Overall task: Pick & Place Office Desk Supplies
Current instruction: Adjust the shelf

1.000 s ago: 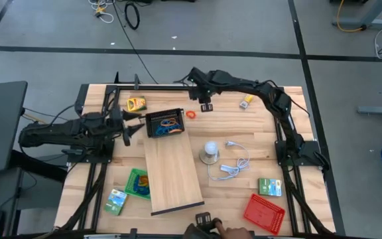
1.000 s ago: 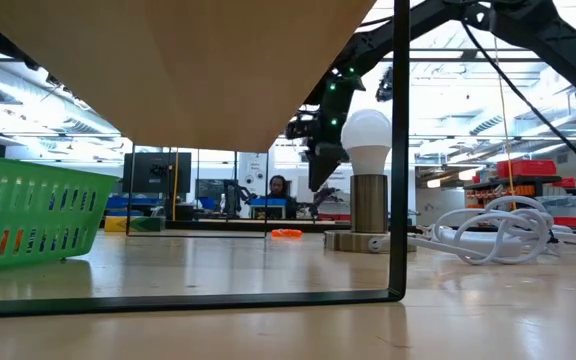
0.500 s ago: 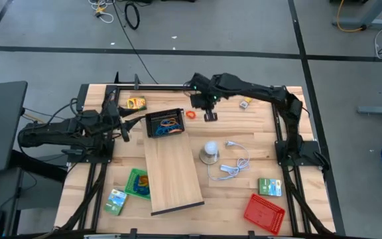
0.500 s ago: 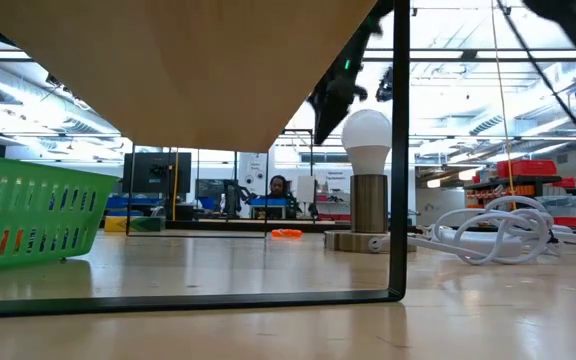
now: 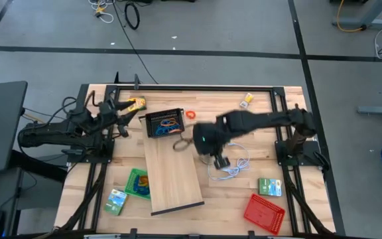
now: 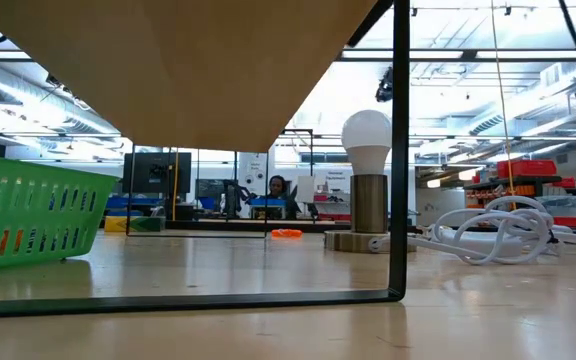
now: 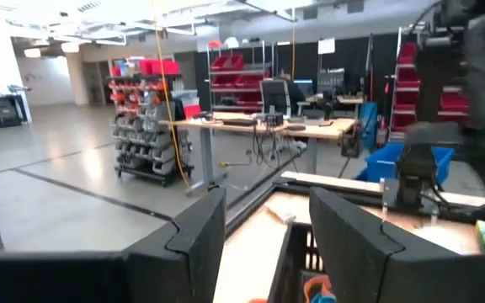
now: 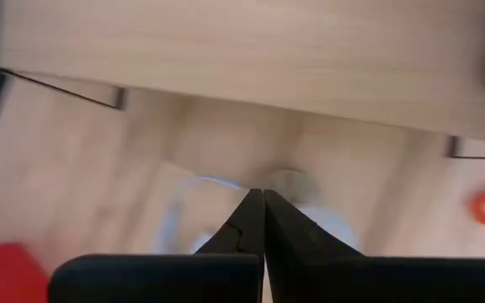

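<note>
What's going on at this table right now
A two-armed robot is sorting desk supplies. The right hand is shut and empty, swung over the middle of the table near the white cable. The left hand hovers open by the black mesh tray, which holds some coloured bands. An orange band lies loose beside the tray.

Crowded middle of table (image 5: 257,116), open far edge.
Wooden board (image 5: 172,169), black mesh tray (image 5: 165,123), bulb lamp (image 6: 368,180) and white cable (image 5: 234,166) block centre; bare wood along far-right edge.
</note>
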`<move>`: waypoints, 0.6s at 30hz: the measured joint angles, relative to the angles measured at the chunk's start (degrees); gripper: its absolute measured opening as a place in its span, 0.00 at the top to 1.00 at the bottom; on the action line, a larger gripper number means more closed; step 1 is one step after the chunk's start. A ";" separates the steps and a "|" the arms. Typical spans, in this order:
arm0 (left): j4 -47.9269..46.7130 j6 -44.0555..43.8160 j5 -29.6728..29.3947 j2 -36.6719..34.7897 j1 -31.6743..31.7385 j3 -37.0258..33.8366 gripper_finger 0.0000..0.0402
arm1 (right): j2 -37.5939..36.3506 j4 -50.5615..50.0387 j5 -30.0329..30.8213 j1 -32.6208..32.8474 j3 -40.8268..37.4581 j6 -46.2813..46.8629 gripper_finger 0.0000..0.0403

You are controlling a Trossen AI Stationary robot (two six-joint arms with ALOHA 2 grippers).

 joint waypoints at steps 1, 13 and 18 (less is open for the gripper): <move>0.36 0.05 0.02 0.00 0.00 0.00 0.56 | 0.01 0.23 0.09 1.79 -0.08 2.06 1.00; 0.82 -1.46 1.54 0.13 0.00 0.00 0.56 | 0.44 17.97 0.10 10.45 -17.88 14.24 1.00; 0.77 -1.69 1.55 0.13 -0.02 0.00 0.56 | 0.44 26.84 -1.19 10.47 -21.05 14.51 1.00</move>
